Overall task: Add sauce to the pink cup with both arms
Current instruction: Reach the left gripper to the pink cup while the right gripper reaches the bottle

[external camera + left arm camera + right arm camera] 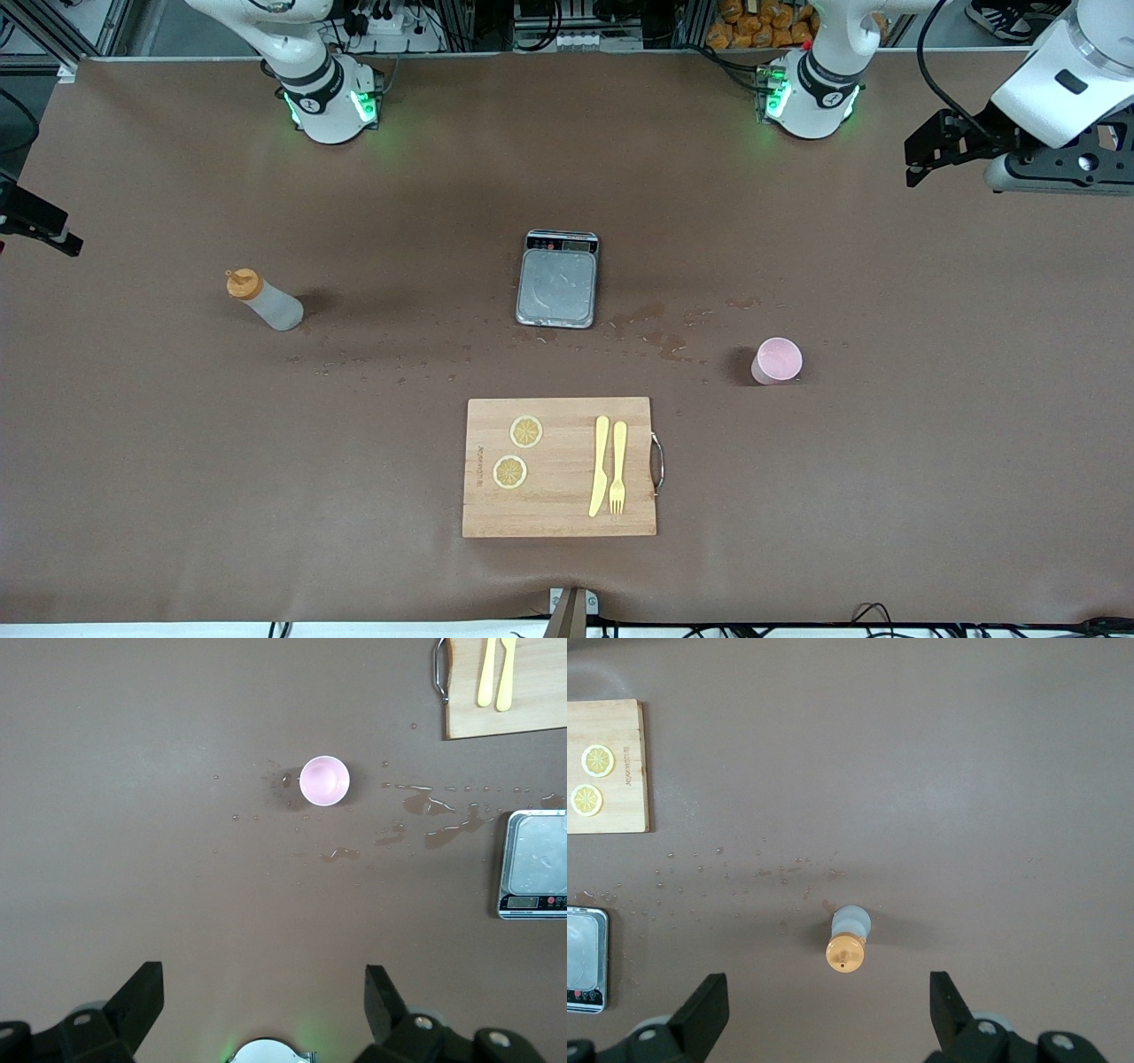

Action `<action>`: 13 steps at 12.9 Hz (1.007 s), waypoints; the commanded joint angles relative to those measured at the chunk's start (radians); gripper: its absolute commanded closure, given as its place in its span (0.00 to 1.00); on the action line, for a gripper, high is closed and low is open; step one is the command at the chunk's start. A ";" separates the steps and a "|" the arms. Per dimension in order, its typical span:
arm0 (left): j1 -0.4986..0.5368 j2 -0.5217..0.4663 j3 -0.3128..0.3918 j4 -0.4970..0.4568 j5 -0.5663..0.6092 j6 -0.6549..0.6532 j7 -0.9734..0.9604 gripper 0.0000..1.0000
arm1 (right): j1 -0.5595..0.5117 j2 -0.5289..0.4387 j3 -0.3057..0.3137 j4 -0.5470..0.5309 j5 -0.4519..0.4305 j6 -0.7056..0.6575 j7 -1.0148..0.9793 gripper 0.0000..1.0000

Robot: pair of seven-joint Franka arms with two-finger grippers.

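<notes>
Sauce (264,300) one, pink cup (777,361) one

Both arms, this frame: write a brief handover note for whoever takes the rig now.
Left gripper: open, empty, up over its end of the table.
Right gripper: open, empty, above the sauce bottle.
Bottle stands toward the right arm's end; pink cup toward the left arm's end, upright, apparently empty. The scale sits between them; spilled drops lie around it.
Done: nothing grasped.
Left: pick up the bottle and cup, squeeze sauce in.
</notes>
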 commanded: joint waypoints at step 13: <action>0.021 0.024 0.000 -0.011 -0.019 -0.009 0.010 0.00 | -0.021 0.004 0.009 -0.007 0.018 -0.031 0.002 0.00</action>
